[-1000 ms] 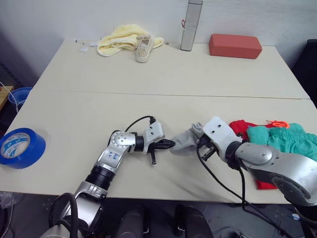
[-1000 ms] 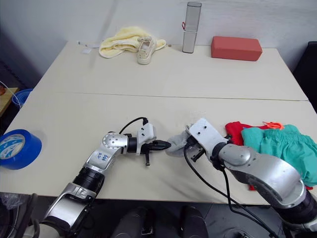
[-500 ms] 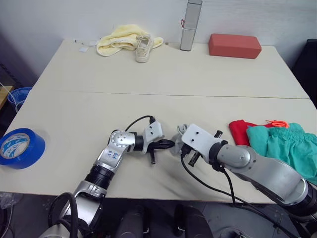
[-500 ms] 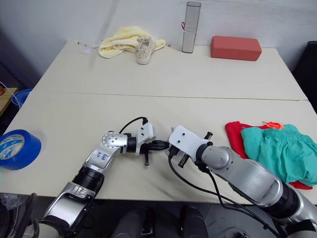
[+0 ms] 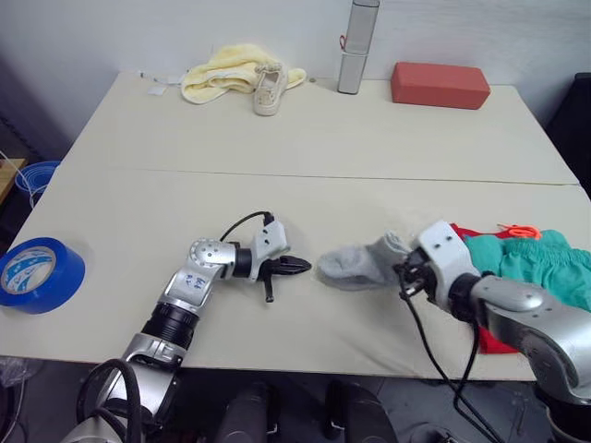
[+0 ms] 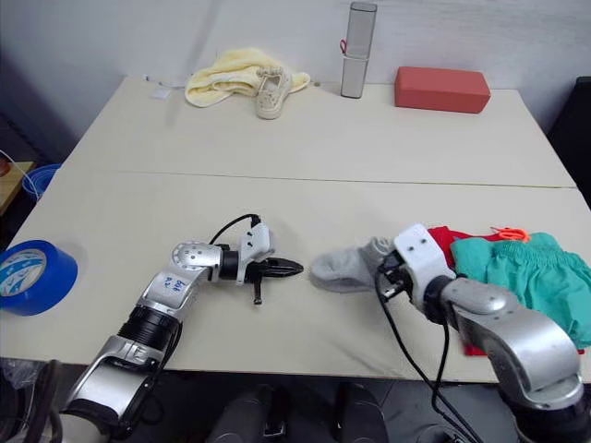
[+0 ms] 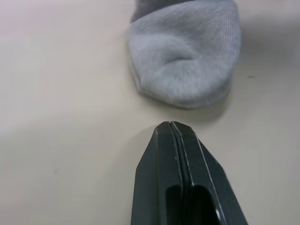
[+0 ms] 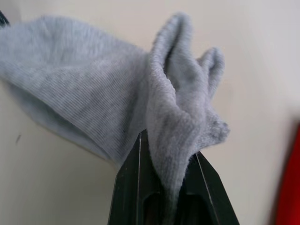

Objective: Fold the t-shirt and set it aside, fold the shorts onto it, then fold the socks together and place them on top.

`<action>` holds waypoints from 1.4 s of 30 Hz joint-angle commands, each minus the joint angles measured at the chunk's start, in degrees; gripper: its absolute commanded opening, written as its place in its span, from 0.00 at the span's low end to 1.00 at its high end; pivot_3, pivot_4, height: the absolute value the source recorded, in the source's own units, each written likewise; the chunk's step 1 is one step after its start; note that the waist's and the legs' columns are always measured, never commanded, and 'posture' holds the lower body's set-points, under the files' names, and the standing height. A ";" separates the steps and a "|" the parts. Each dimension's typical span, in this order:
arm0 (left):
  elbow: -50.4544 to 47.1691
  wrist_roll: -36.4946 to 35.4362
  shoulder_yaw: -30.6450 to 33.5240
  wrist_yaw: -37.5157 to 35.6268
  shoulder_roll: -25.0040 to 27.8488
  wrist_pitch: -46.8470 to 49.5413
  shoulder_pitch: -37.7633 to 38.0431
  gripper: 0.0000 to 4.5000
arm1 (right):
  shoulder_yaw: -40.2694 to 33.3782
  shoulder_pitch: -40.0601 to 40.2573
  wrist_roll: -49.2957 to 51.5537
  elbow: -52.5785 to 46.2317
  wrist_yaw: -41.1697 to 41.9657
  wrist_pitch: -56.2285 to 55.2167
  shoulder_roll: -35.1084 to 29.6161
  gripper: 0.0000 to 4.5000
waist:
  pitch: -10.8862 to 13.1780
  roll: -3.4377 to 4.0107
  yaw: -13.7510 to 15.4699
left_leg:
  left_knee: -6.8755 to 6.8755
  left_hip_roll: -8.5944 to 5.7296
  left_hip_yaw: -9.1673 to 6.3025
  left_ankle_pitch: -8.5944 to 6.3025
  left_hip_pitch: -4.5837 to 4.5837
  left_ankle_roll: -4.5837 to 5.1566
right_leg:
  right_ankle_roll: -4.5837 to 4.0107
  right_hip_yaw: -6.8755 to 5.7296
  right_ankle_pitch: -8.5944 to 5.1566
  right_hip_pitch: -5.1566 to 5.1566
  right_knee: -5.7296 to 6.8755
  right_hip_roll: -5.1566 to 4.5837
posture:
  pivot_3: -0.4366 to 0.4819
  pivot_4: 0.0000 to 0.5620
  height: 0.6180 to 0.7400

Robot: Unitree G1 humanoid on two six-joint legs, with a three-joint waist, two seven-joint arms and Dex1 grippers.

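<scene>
right now the grey socks (image 5: 362, 263) lie at lower centre of the head view on the bench (image 5: 305, 138), cuff end pinched in the right pincer (image 8: 171, 187), whose fingers are clamped on the knit. the left pincer (image 7: 174, 129) is closed on nothing, tip just short of the toe. the teal shorts (image 5: 534, 263) sit on the red t-shirt (image 5: 476, 242) at lower right. the risk, i'd say: the thin pinch may slip during the lift, or only one sock is caught and the pair separates.
</scene>
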 commanded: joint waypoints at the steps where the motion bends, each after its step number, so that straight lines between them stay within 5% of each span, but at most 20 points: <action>1: -3.25 -4.63 2.16 -2.77 -0.98 0.90 -3.10 0.00 | -3.06 3.31 3.43 1.66 3.00 -2.39 4.18 0.01 | 0.01 -0.01 -0.02 | 0.01 0.00 0.00 0.00 0.01 0.00 | 0.00 0.00 0.00 0.01 0.00 0.02 | 0.48 0.27 1.00; 8: -5.97 -11.56 4.77 -5.69 -3.69 4.87 -8.44 0.00 | -3.63 8.03 2.82 4.95 2.47 -5.20 9.59 0.01 | 0.02 -0.03 -0.11 | 0.04 0.02 -0.01 0.02 0.06 -0.03 | 0.00 0.03 0.00 0.03 0.11 0.03 | 0.48 0.27 1.00; 17: 1.21 -0.93 -3.68 4.65 -11.08 1.27 -6.50 0.00 | -7.19 9.75 4.64 4.49 1.66 -5.62 10.91 0.01 | 0.00 -0.04 0.05 | 0.09 0.01 0.00 0.02 0.07 -0.03 | 0.02 0.06 0.01 0.08 0.09 0.15 | 0.48 0.27 1.00; 34: 6.70 7.92 -10.31 5.27 -8.82 -2.45 -1.91 0.00 | -20.36 8.62 11.02 6.46 -4.67 3.36 15.05 0.01 | -0.05 0.01 0.13 | 0.05 0.01 -0.04 -0.01 0.13 0.00 | -0.03 0.07 -0.01 0.09 0.08 -0.01 | 0.48 0.27 1.00; 42: 7.34 6.73 -9.72 7.36 -9.80 -0.15 -0.98 0.00 | -25.40 4.28 13.89 5.84 -7.78 10.97 15.71 0.01 | -0.20 0.13 0.13 | 0.05 0.00 -0.06 -0.02 0.17 0.05 | -0.03 0.07 -0.01 0.14 0.09 -0.08 | 0.48 0.27 1.00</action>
